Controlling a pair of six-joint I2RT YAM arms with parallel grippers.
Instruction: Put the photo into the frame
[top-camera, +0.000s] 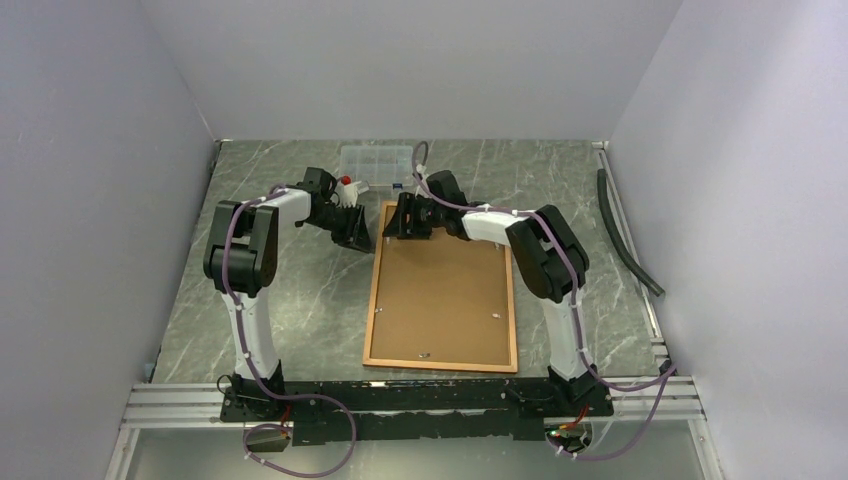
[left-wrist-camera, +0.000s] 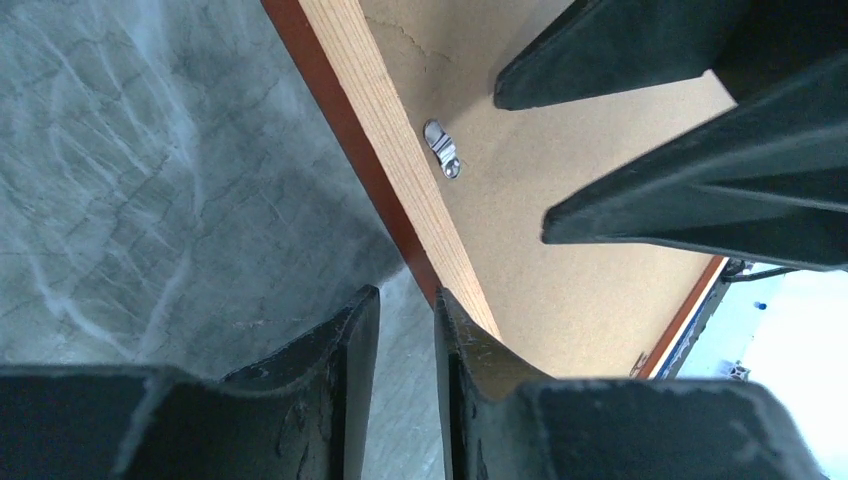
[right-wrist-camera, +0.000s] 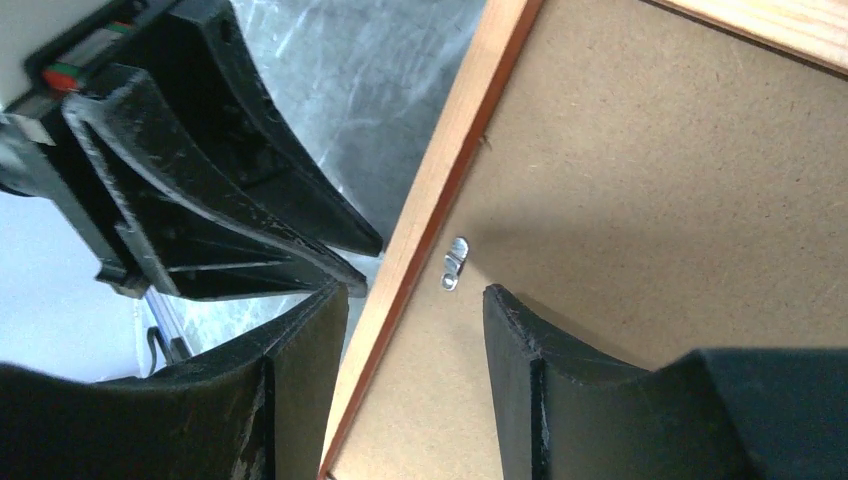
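With the right gripper (right-wrist-camera: 415, 295) parted by a rail of the back-up frame (right-wrist-camera: 440, 170), neither finger outside it, one over the backing board (right-wrist-camera: 650, 200) just beside a small metal clip (right-wrist-camera: 455, 262), and the left gripper (left-wrist-camera: 405, 300) narrowly parted on nothing, close by that rail's outer edge: probably best to swing the clip aside with one fingertip, low and slow, bracing the rail from outside against skidding on the table (left-wrist-camera: 150, 180). No sight of the photo anywhere, whether beneath the board or out of shot impossible to tell; equally unclear whether the left finger truly touches the rail.
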